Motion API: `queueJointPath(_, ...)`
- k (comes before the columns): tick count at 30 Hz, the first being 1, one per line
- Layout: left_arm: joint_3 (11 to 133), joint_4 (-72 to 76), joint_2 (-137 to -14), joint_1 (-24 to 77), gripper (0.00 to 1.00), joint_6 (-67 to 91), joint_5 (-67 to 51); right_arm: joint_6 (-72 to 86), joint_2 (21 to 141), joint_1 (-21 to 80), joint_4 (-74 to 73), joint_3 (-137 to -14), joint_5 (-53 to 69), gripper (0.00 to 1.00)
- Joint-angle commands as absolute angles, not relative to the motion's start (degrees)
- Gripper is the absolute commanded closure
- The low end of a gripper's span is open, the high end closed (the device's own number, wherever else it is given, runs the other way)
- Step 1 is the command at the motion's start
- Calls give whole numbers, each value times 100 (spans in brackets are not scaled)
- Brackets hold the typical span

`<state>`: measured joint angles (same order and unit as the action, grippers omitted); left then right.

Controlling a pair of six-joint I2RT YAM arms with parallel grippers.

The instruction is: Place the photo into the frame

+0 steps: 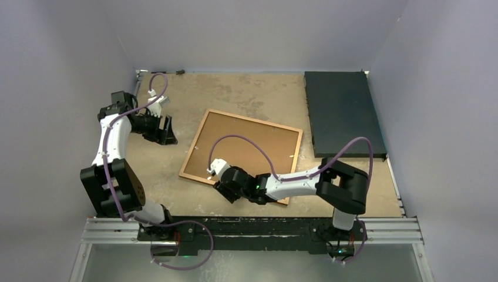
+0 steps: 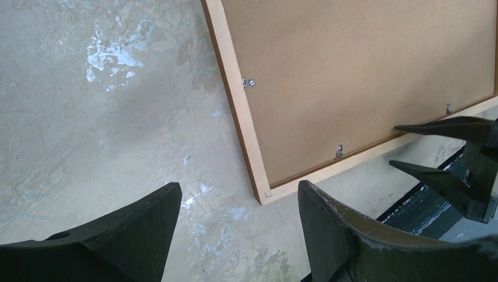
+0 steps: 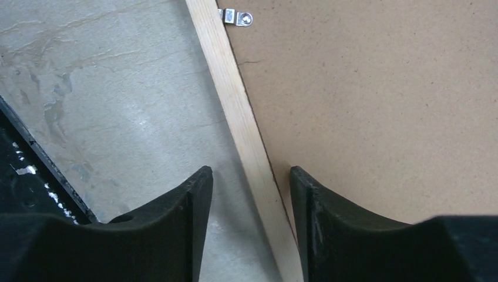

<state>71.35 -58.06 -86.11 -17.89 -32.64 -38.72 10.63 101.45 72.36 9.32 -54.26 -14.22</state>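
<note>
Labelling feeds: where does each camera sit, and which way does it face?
Top external: above, behind the robot, looking down on table, left arm, right arm, back-up frame.
Left wrist: faces down past left gripper at a frame corner; right gripper at right.
Right wrist: faces down, right gripper straddling the frame's edge.
All share the frame's brown back.

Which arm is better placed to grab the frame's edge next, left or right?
Right. The right claw straddles the frame's near wooden edge, open, table on one side and brown back on the other. The left claw hangs over the table, off the frame's corner.
</note>
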Motion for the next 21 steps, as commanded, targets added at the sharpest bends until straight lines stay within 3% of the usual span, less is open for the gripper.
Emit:
queueJointPath(1,7094,-5867,-8297,-1811,29,-3346,-3760,1046,10147,7423,1036,-5417,-1913,51)
queueJointPath(5,7040,-5836,-8250,-1812,30,-3296,-3659,1043,10252,7487,978,-5484,-2044,69)
queueJointPath(10,6842,-5670,-8053,-1806,28,-3408,-3484,1028,10416,7497,886,-5588,-2189,80)
queueJointPath(18,5527,-5492,-6527,-1806,19,-6052,-4116,847,10167,7480,542,-5994,-2091,100)
queueJointPath(21,5041,-5542,-5984,-1807,14,-7238,-4338,746,10010,7440,425,-6218,-1999,100)
